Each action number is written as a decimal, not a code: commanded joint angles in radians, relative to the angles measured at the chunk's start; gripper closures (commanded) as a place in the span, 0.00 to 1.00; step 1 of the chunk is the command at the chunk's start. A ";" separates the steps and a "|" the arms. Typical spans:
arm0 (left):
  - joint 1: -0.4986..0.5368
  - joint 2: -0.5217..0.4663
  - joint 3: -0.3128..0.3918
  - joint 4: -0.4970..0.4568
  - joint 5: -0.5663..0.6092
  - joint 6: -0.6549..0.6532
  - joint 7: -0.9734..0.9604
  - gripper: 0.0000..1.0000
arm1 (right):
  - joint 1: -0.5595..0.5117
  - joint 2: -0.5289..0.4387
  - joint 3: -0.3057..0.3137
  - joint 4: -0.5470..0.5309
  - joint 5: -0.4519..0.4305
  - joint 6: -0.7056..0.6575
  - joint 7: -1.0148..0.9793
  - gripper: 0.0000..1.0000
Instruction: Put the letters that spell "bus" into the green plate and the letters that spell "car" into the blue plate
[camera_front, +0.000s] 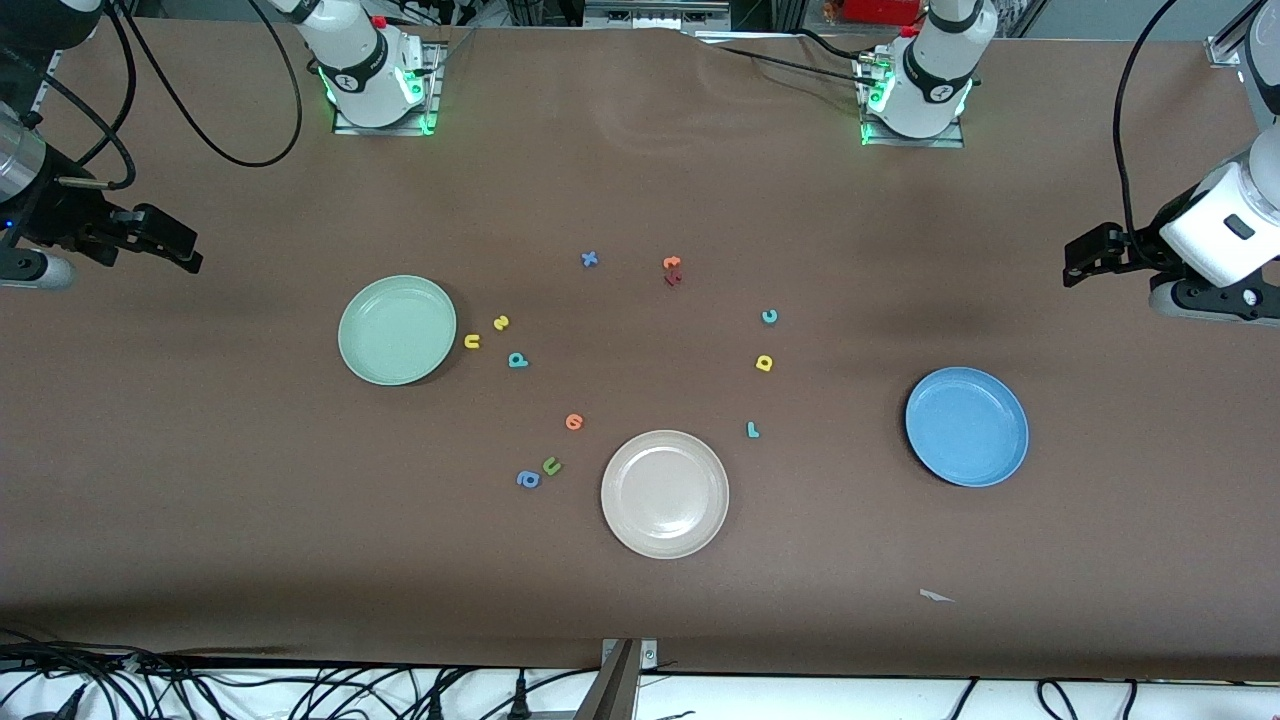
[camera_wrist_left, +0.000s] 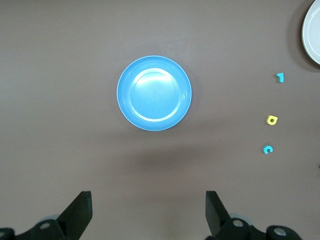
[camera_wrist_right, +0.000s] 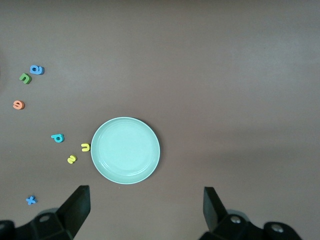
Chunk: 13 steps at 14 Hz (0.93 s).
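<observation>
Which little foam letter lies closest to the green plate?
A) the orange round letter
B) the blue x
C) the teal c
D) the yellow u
D: the yellow u lies right beside the green plate, almost at its rim, while the other three letters lie well away from it.

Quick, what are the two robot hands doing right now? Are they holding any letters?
Left gripper: open, holding nothing, up over the table beside the round sky-blue plate.
Right gripper: open, holding nothing, beside the round mint-green plate.
</observation>
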 joint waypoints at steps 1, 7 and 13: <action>-0.003 -0.003 -0.003 0.000 0.028 -0.005 0.004 0.00 | -0.008 -0.009 0.012 -0.012 -0.007 0.010 0.005 0.00; -0.003 -0.003 -0.003 0.000 0.028 -0.005 0.004 0.00 | -0.008 -0.003 0.012 -0.012 -0.007 0.001 0.004 0.00; -0.003 -0.003 -0.003 -0.001 0.028 -0.005 0.005 0.00 | -0.008 0.002 0.012 -0.013 -0.007 -0.003 0.001 0.00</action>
